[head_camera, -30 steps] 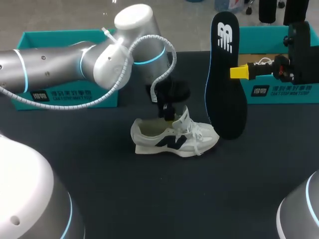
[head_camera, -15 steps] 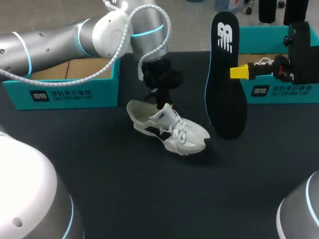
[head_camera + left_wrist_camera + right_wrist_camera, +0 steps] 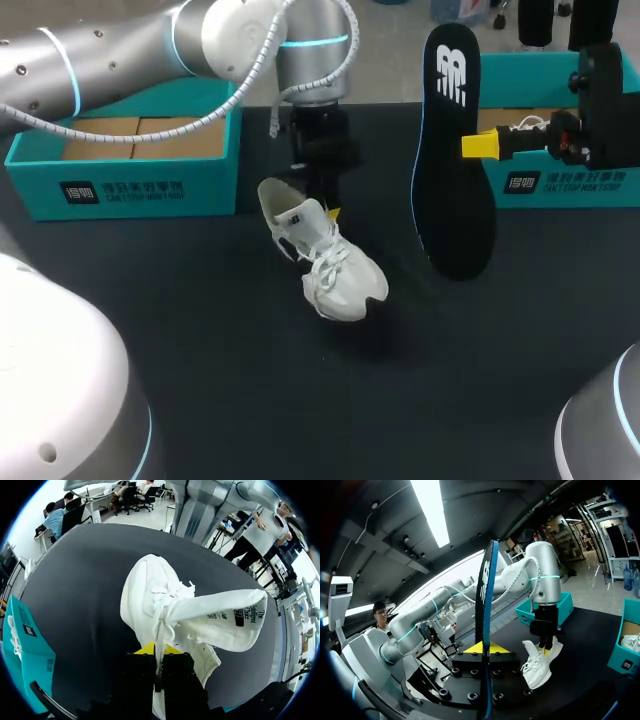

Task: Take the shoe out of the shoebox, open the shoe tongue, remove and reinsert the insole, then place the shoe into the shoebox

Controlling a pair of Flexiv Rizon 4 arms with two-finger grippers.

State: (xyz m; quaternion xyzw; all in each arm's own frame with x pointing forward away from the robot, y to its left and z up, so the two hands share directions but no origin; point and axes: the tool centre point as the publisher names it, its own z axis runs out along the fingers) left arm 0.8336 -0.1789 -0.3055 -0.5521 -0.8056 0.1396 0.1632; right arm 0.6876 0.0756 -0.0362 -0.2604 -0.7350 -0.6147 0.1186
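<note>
Looking down, my left arm (image 3: pixel 110 55) comes in across the far left corner of the bench (image 3: pixel 200 350). Its left gripper (image 3: pixel 326 205) pinches the white shoe (image 3: pixel 325 262) at the side edge of its opening. The shoe is tilted near the bench's middle, heel up by the gripper and toe toward the near edge. My right gripper (image 3: pixel 470 147) grips the black insole (image 3: pixel 452 190) upright by the far right. One teal shoebox (image 3: pixel 130 188) sits at the far left corner, a second shoebox (image 3: pixel 545 182) at the far right.
</note>
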